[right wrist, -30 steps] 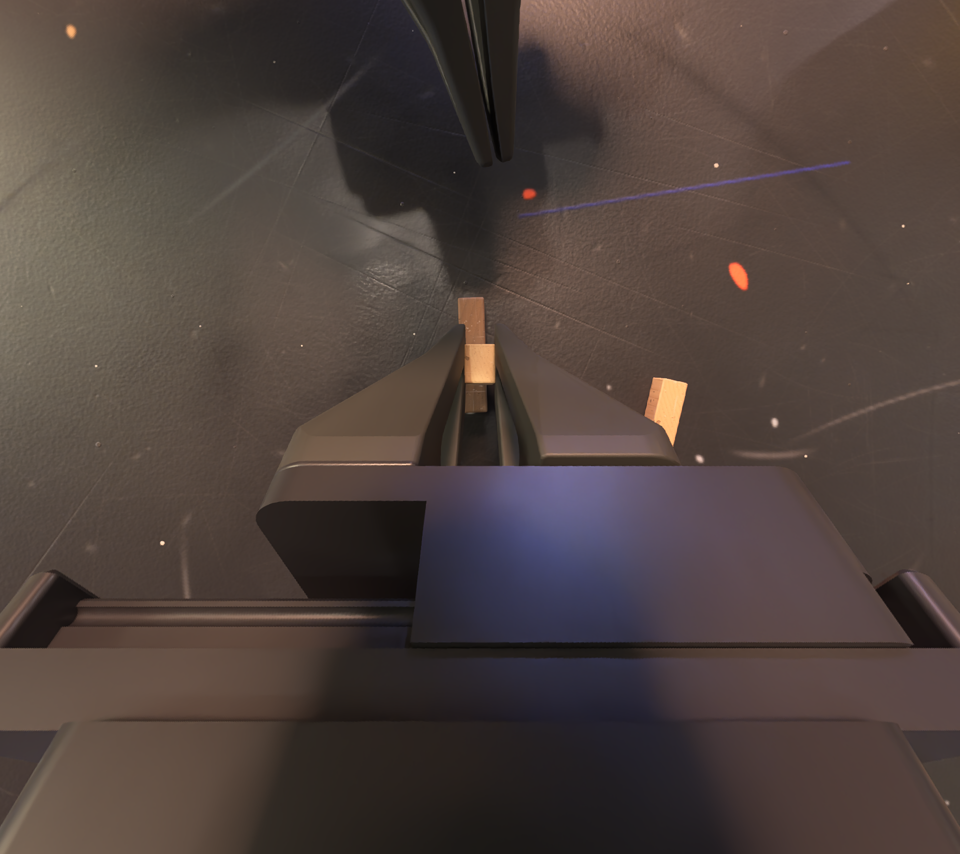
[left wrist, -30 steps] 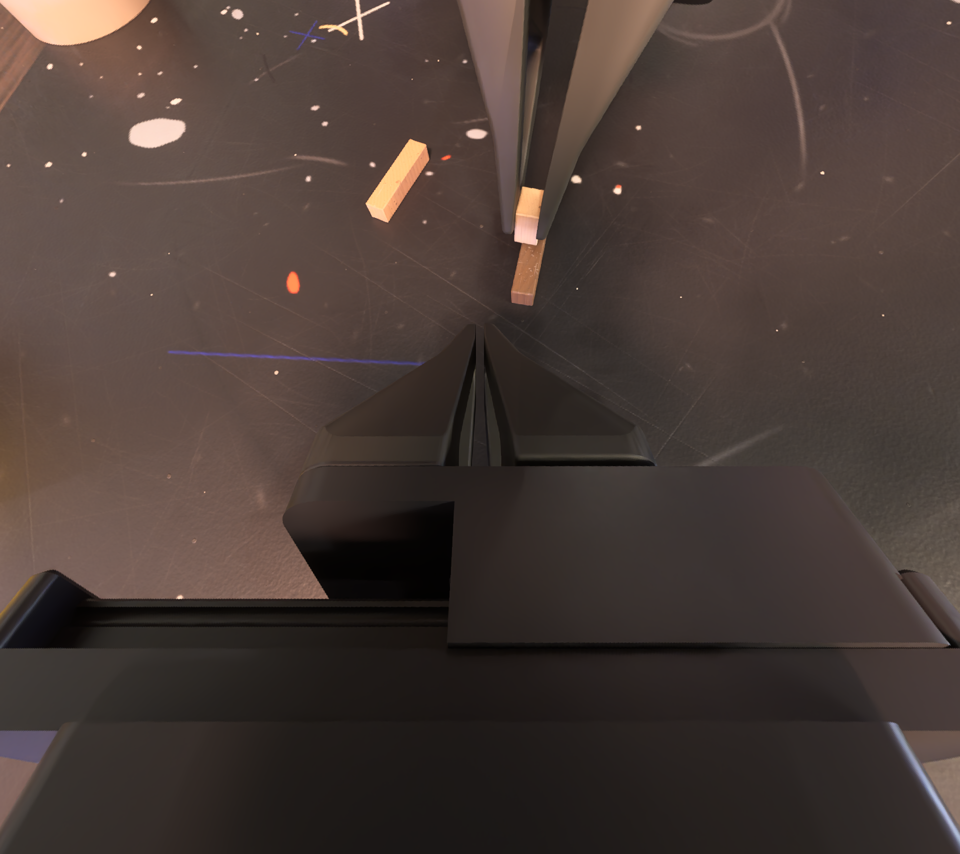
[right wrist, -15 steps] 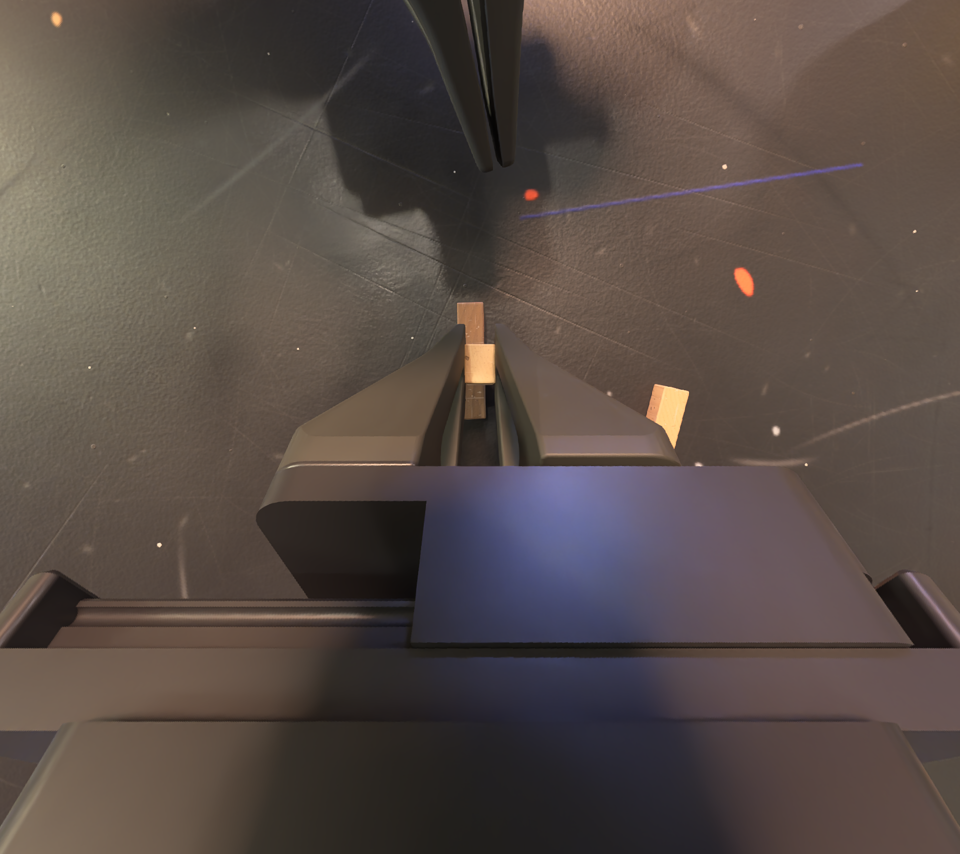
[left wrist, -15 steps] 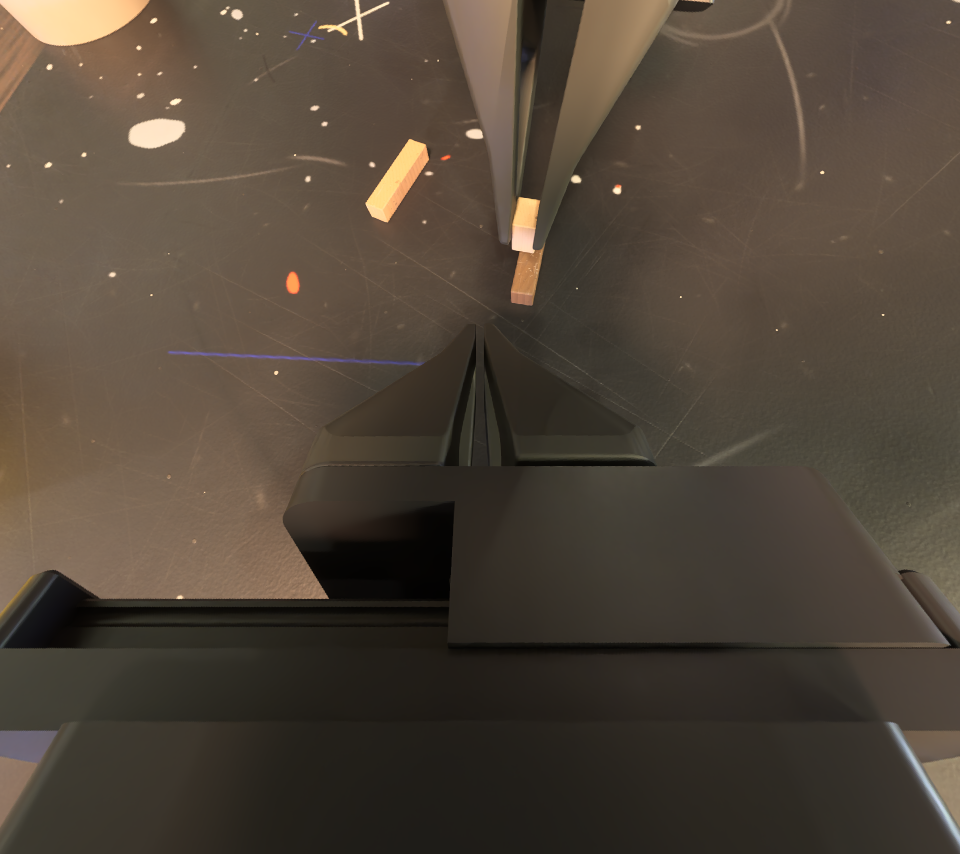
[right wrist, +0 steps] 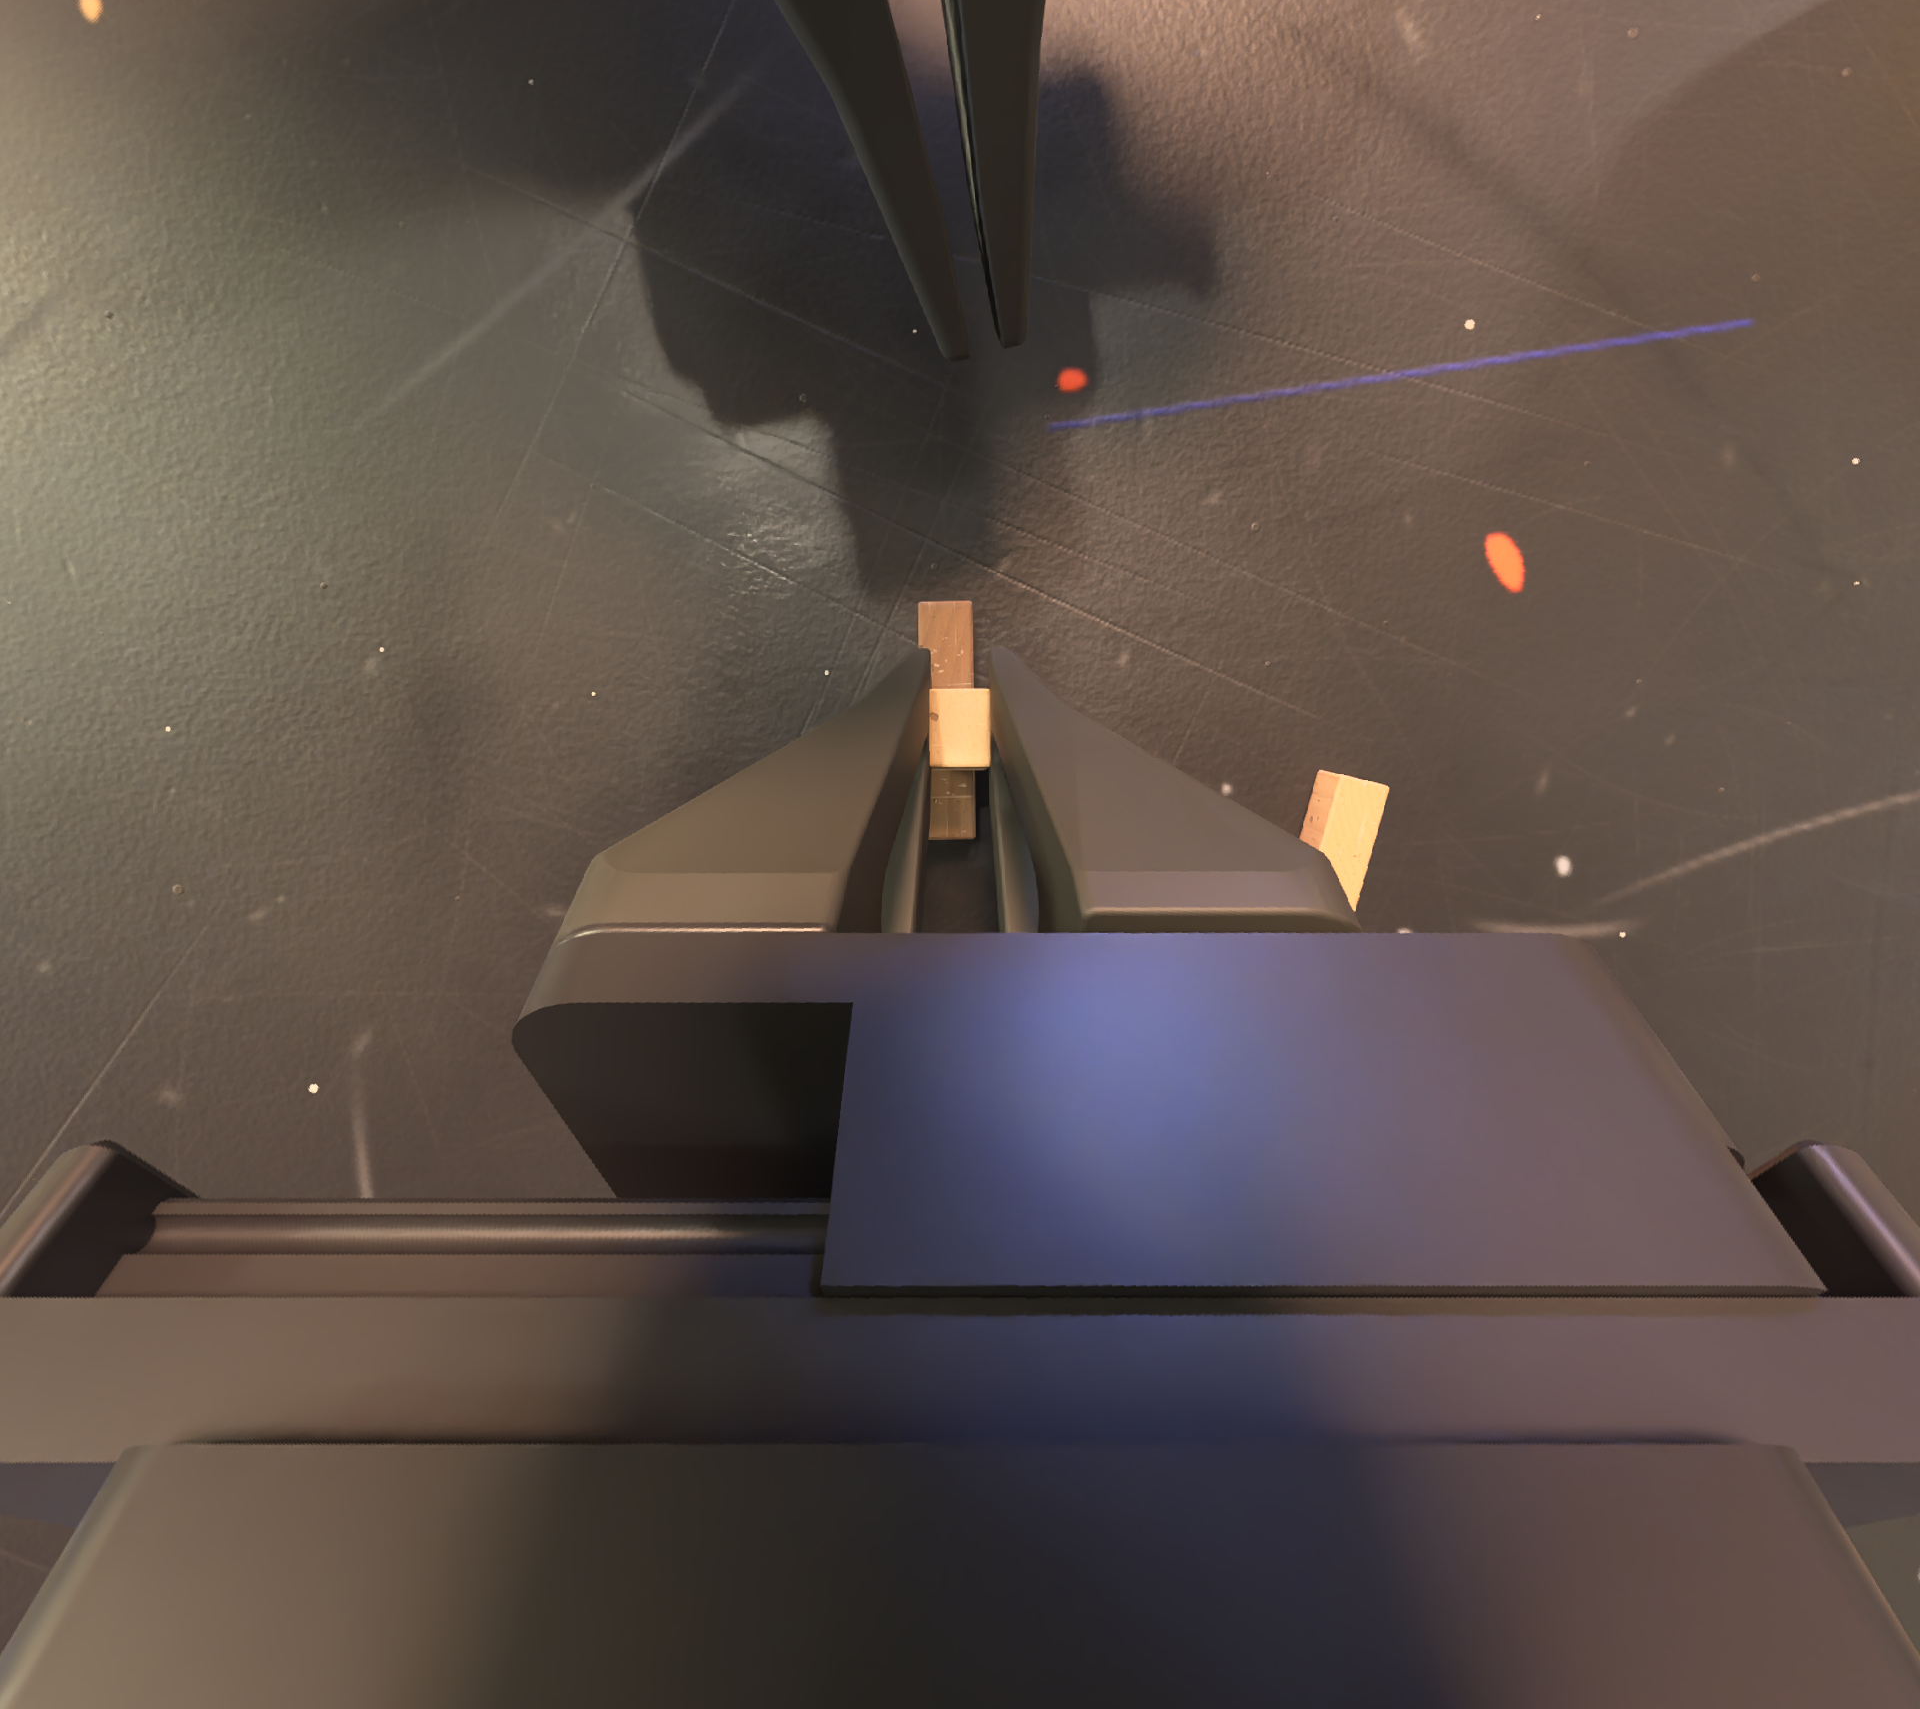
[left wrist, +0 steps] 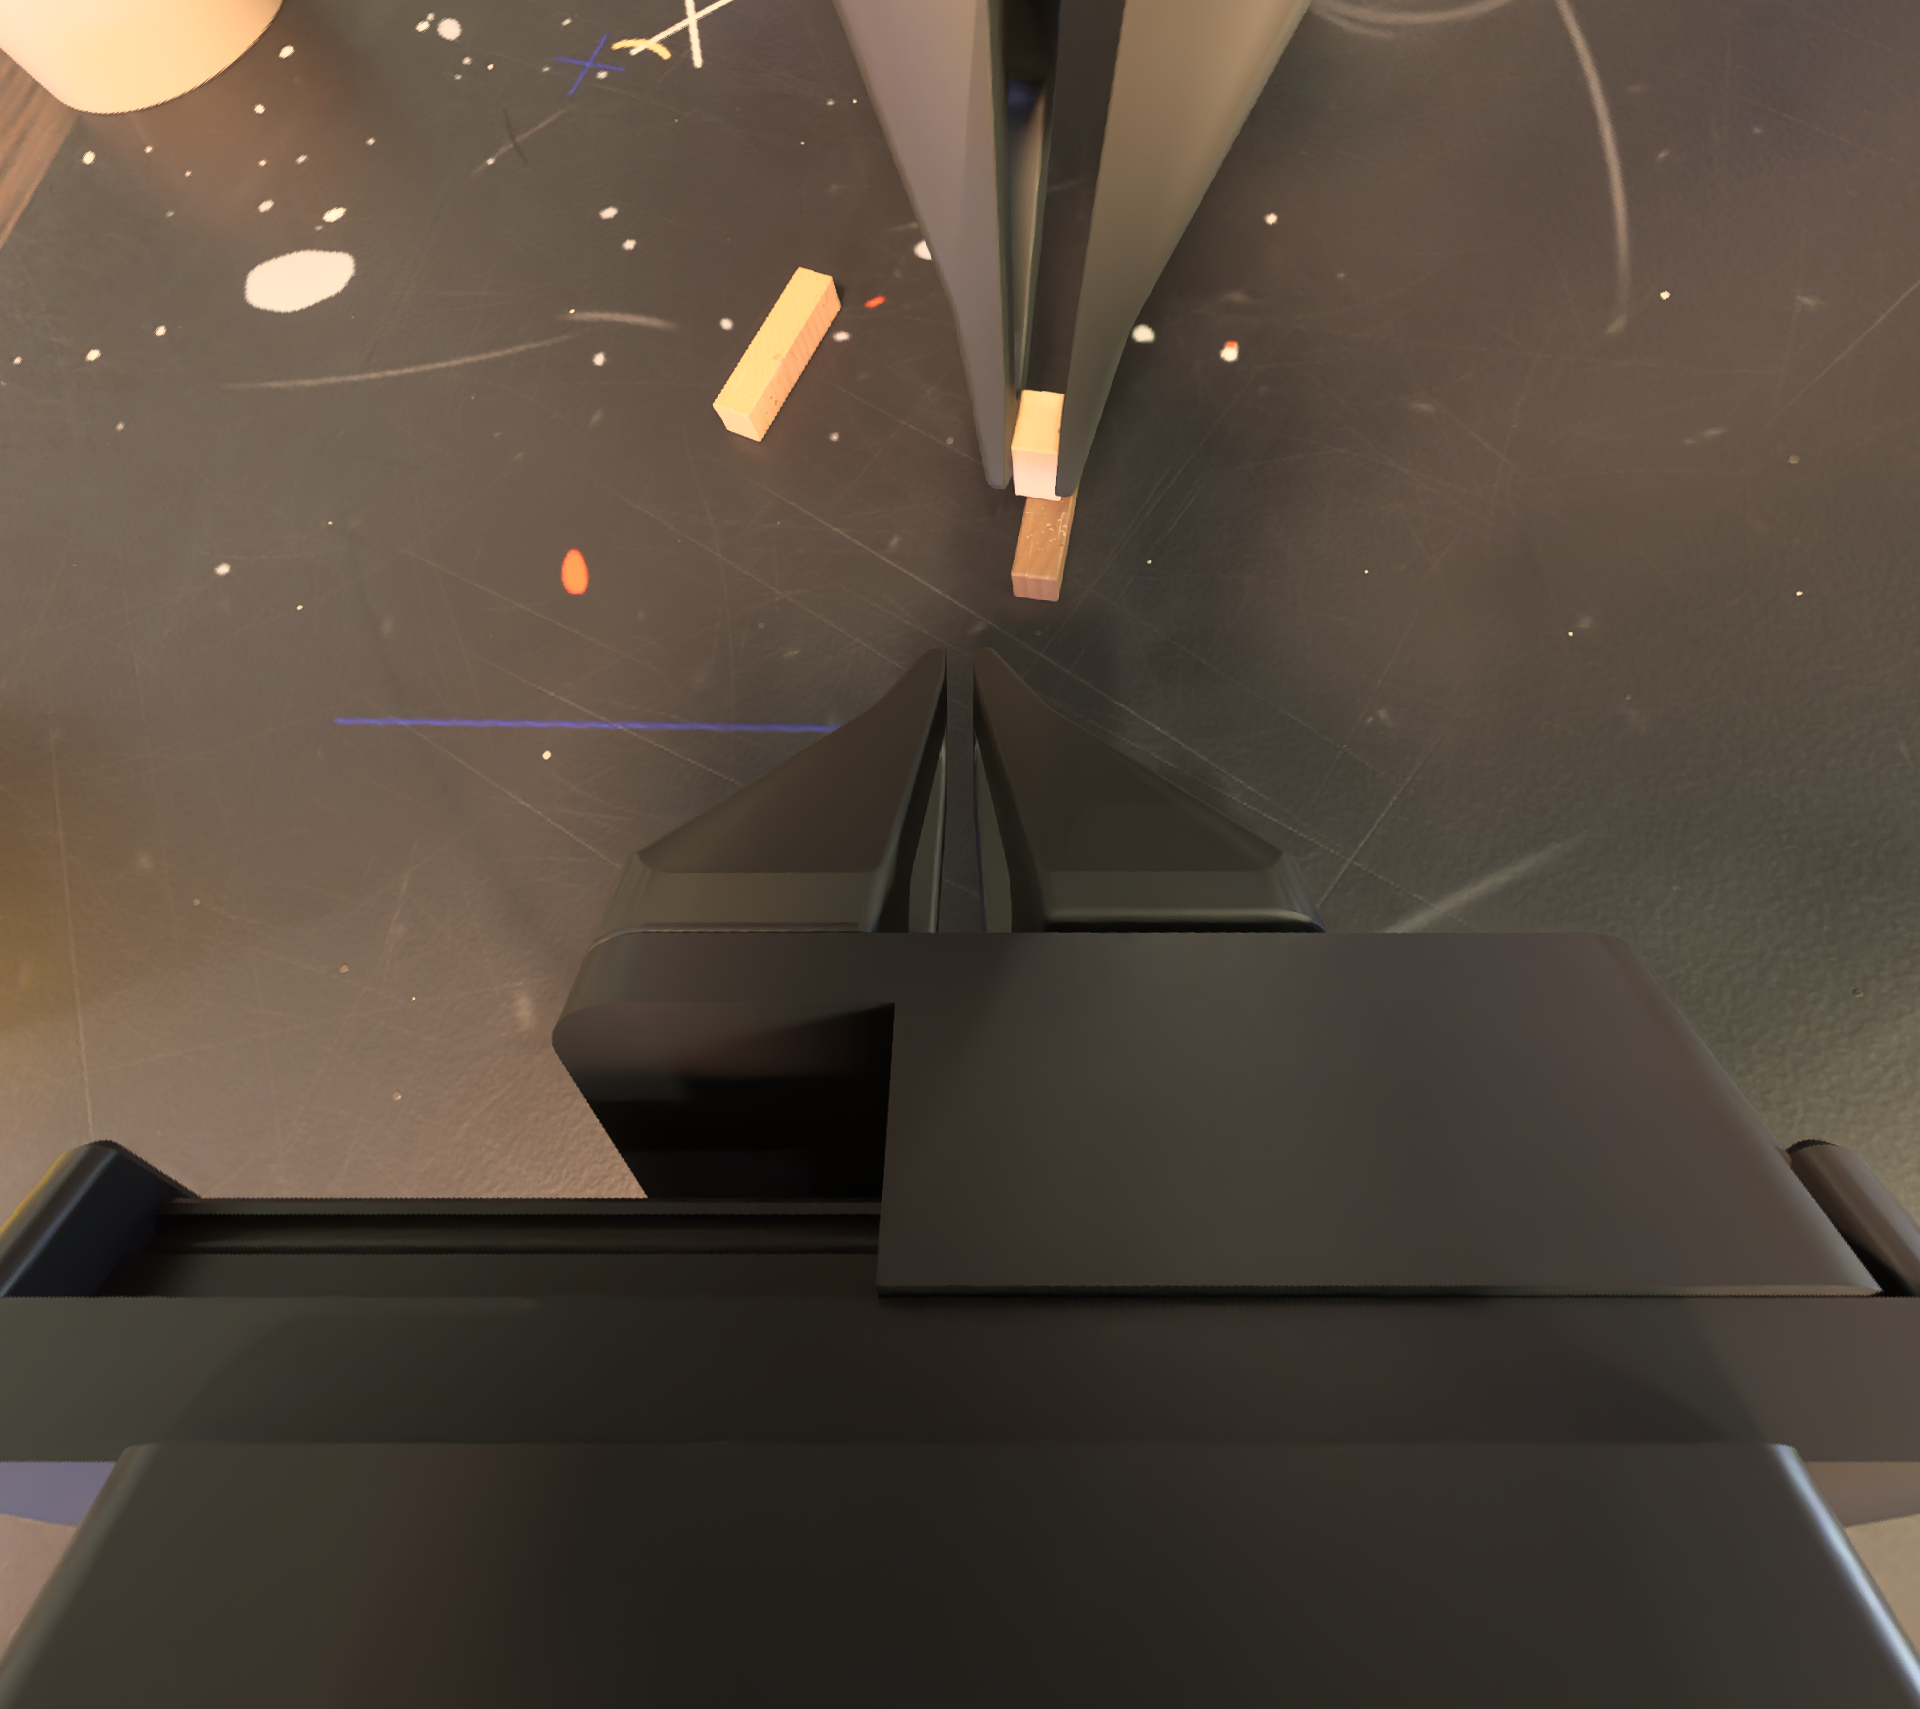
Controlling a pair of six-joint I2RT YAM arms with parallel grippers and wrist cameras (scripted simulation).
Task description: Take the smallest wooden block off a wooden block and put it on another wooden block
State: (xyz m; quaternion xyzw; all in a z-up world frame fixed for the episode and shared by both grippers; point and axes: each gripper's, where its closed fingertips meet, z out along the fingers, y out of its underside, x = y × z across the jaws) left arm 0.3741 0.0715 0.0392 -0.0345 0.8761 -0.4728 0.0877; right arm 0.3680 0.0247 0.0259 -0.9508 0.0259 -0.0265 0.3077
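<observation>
Showing a dark, scratched, paint-speckled tabletop [left wrist: 1455,620]. Clamping the small pale wooden cube [right wrist: 958,726] in the right gripper [right wrist: 958,703], above the darker brown wooden block [left wrist: 1039,556]; left gripper [left wrist: 958,672] sitting pressed together.

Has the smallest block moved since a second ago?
Yes: the smallest block, held by the right tool, shifted slightly down-frame, covering more of the dark block.

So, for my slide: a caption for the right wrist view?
Right gripper clamps the small pale block above the darker wooden block.
</observation>
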